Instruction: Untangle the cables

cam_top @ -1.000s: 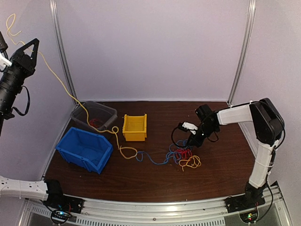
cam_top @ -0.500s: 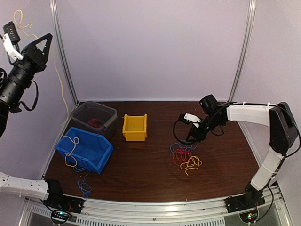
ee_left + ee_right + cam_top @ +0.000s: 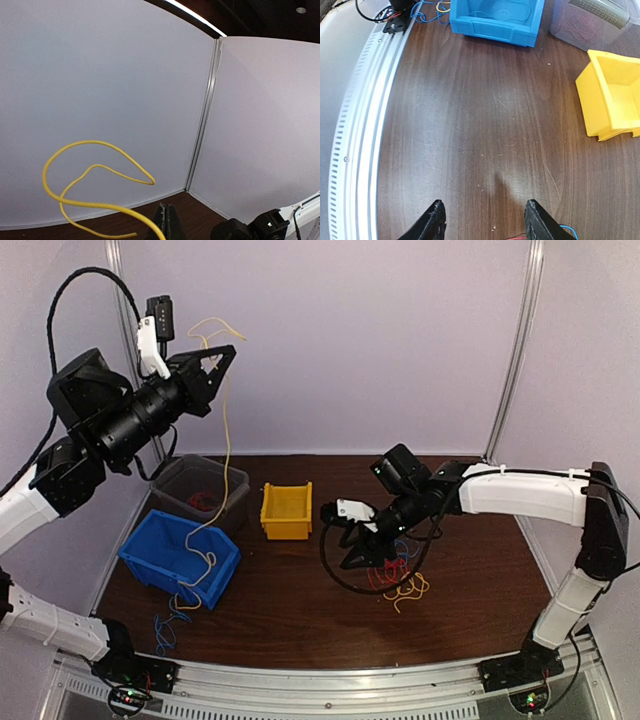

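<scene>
Upper left: left gripper [image 3: 222, 358] pinching yellow cable [image 3: 226, 430], which dangles to blue bin [image 3: 165, 575] at lower left. Centre: right gripper [image 3: 484, 217] spread wide, just beside tangled cables [image 3: 388, 572] on table [image 3: 300, 610]. Best lower strand slowly, well apart from tangle.

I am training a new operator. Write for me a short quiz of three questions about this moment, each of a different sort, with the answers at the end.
1. True or false: the right gripper has its fingers shut on a red cable.
2. Which cable does the left gripper hold up in the air? A. blue B. yellow C. red
3. Fill the gap: the lower end of the yellow cable hangs over the ___ bin.
Key:
1. False; the fingers are open, with nothing between them.
2. B
3. Blue; it is the blue bin.
</scene>
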Motion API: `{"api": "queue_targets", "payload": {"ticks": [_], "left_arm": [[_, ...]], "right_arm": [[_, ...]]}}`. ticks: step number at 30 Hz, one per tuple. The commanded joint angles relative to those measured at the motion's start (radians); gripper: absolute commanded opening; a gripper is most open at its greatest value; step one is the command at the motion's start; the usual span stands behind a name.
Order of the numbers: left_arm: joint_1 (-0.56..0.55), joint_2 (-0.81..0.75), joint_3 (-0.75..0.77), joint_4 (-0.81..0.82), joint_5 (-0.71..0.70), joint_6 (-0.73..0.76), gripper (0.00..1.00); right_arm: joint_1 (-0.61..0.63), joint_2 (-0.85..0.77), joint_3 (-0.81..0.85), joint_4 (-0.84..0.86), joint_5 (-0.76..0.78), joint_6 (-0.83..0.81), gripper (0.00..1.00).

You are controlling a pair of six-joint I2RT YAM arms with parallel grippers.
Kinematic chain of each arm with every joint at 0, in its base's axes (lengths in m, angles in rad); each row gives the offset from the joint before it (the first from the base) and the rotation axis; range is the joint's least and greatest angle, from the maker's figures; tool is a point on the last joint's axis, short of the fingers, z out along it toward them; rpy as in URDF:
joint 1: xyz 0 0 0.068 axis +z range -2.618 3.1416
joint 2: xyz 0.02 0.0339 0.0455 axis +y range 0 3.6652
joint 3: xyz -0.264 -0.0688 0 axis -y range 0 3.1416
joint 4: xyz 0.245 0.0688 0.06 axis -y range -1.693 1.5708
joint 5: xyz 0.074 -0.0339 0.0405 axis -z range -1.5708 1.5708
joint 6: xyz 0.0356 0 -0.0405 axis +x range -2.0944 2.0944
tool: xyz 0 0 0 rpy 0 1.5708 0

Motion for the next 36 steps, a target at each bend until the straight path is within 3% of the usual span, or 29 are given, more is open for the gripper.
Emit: {"api": "queue_targets", "payload": {"ticks": [1, 12, 23, 26, 31, 36], "left_arm": [[0.003, 0.116, 0.149, 0.075, 0.165, -0.063, 0.00], [-0.004, 0.533, 0.518, 0.214, 0.476, -0.172, 0.00], [-0.040, 0.895, 0.999, 0.150, 0.569, -0.178, 0.00], [-0.040, 0.883, 0.922, 0.157, 0.552, -0.168, 0.00], [-0.039, 0.785, 0.583, 0.275, 0.513, -0.175, 0.00], [-0.040, 0.712, 0.413, 0.308, 0.442, -0.126, 0.00]], "right_arm": [[-0.031, -0.053, 0.042, -0.051, -0.059, -0.008, 0.55], [-0.401, -0.253, -0.105, -0.036, -0.223, 0.046, 0.55], [-0.452, -0.340, -0.219, 0.047, -0.242, 0.088, 0.57], [-0.452, -0.348, -0.210, 0.038, -0.252, 0.085, 0.57], [-0.459, -0.370, -0.227, 0.010, -0.222, 0.054, 0.57], [-0.482, -0.406, -0.271, 0.019, -0.216, 0.048, 0.57]]}}
